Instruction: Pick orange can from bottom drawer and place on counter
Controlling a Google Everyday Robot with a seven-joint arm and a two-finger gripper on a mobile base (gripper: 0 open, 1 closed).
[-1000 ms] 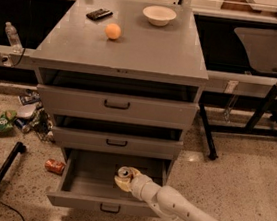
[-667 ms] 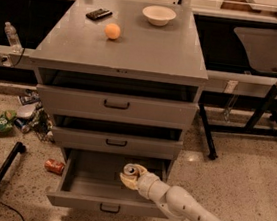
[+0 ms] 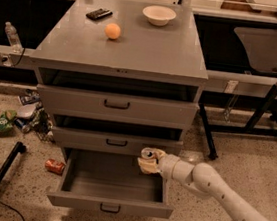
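Note:
The bottom drawer of the grey cabinet stands pulled open, and the part of its inside that shows holds nothing. My gripper hangs over the drawer's right rear corner, at the end of my white arm coming in from the lower right. It is shut on the orange can, whose silver top shows just above the fingers, level with the front of the middle drawer. The counter is the flat grey top of the cabinet, well above the gripper.
On the counter lie an orange ball, a white bowl and a dark remote-like object. A red crushed can and snack bags lie on the floor at the left. A black table leg frame stands to the right.
My gripper has risen with the orange can, from inside the bottom drawer to above its rim, and has shifted slightly to the right.

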